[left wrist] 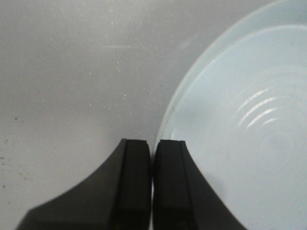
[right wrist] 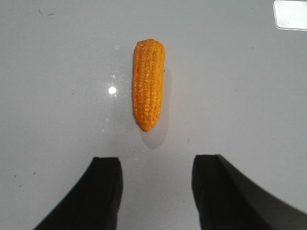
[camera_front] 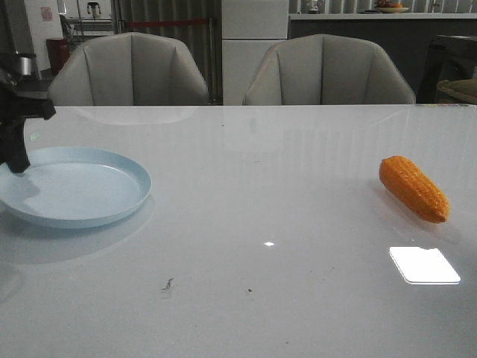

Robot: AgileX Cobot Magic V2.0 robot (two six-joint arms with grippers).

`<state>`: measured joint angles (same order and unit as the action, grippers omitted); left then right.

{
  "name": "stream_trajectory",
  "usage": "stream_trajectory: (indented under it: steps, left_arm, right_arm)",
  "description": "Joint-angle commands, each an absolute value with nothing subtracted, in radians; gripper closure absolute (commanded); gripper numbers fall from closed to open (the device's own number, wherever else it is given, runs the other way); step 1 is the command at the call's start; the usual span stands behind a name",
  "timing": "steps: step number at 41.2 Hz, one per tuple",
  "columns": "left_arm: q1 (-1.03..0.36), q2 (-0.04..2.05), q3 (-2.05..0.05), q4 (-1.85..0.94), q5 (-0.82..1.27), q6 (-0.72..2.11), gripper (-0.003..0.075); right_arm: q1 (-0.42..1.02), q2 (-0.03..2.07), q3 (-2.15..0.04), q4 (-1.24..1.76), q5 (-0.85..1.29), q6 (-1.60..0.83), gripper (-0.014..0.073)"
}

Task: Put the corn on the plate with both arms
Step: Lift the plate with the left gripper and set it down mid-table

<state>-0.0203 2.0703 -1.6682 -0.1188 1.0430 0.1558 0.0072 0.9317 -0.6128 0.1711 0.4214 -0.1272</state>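
The orange corn (camera_front: 414, 188) lies on the white table at the right, tapered end toward the front. The pale blue plate (camera_front: 82, 186) sits at the left. My left gripper (camera_front: 16, 160) is at the plate's far left rim. In the left wrist view the left gripper (left wrist: 152, 143) has its jaws closed on the thin rim of the plate (left wrist: 240, 120). My right gripper (right wrist: 156, 163) is open and empty, above the table, with the corn (right wrist: 148, 84) a short way ahead of it, its point toward the jaws. The right gripper does not show in the front view.
Two grey chairs (camera_front: 130, 71) (camera_front: 328, 71) stand behind the table's far edge. A bright rectangular light reflection (camera_front: 424, 265) lies on the table in front of the corn. Small dark specks (camera_front: 168, 283) mark the tabletop near the front middle.
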Motion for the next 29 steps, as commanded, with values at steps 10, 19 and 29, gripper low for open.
stream_trajectory:
  steps: [10, 19, 29]
  left_arm:
    - [-0.019, 2.015, -1.920, -0.318, 1.177, 0.190, 0.0624]
    - [-0.051, 2.015, -1.993, -0.580, 1.210, 0.237, 0.0624]
    - [-0.171, 2.015, -1.993, -0.548, 1.194, 0.241, 0.0624]
  right_arm:
    - [0.006, 0.923, -0.648, 0.175, 0.371, -0.133, 0.0146]
    - [0.006, 0.923, -0.648, 0.175, 0.379, -0.133, 0.0146]
    - [0.006, 0.923, -0.648, 0.175, 0.385, -0.133, 0.0146]
